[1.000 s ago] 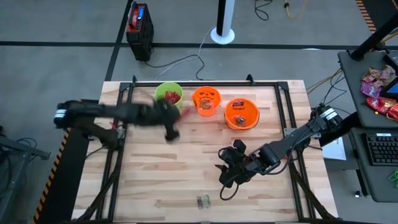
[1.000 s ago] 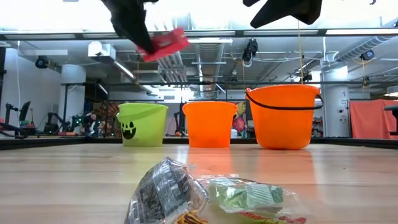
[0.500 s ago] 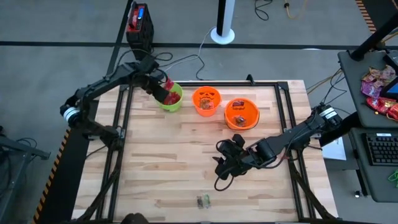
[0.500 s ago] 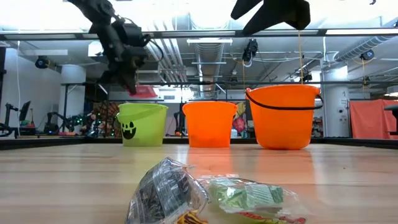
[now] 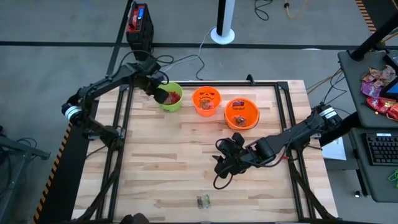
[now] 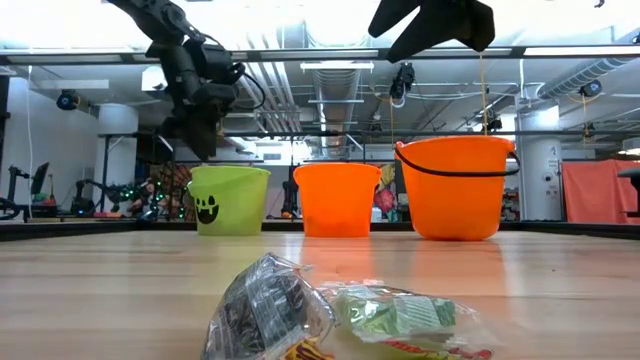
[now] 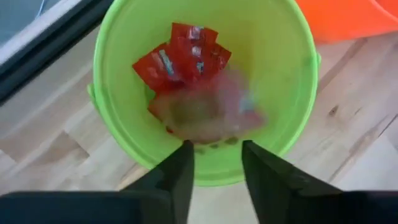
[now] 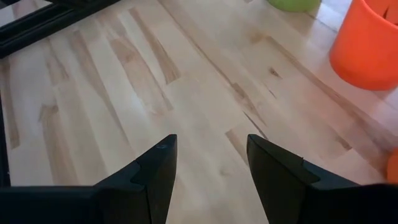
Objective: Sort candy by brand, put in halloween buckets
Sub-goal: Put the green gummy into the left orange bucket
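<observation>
Over the green pail: left gripper [image 5: 160,94] hangs at about 10 o'clock on the table in the high view, directly above the lime green bucket [image 5: 169,97].
Left claw state: fingers [image 7: 177,177] spread apart with nothing between them; a blurred red shape sits just below them inside the pail, and I cannot tell whether it is falling or already lying there.
Green pail contents: flat red packets [image 7: 180,59] lie on the pail floor.
Other buckets: jack-o'-lantern bucket [image 5: 206,101] at 12 o'clock and wider orange bucket [image 5: 241,113] at about 1 o'clock, side by side in a row with the green one.
Right gripper [image 5: 225,163]: hovers over bare wood near table centre, toward 4 o'clock; fingers [image 8: 155,171] spread and holding nothing.
Remaining candy [image 5: 203,200]: a small crinkly cluster of wrapped pieces at 6 o'clock, near the front edge, well apart from all three pails.
Key relation: this candy lies at roughly 7 o'clock from the right claw and near it, while the left claw is at the far back corner; the right arm looks the better placed to fetch it.
Long axis: the cluster looks slightly wider than deep in the low view, but its true lie is too small to judge from above.
Off-table: heap of pink and red bags [image 5: 379,90] on a side desk at 3 o'clock.
</observation>
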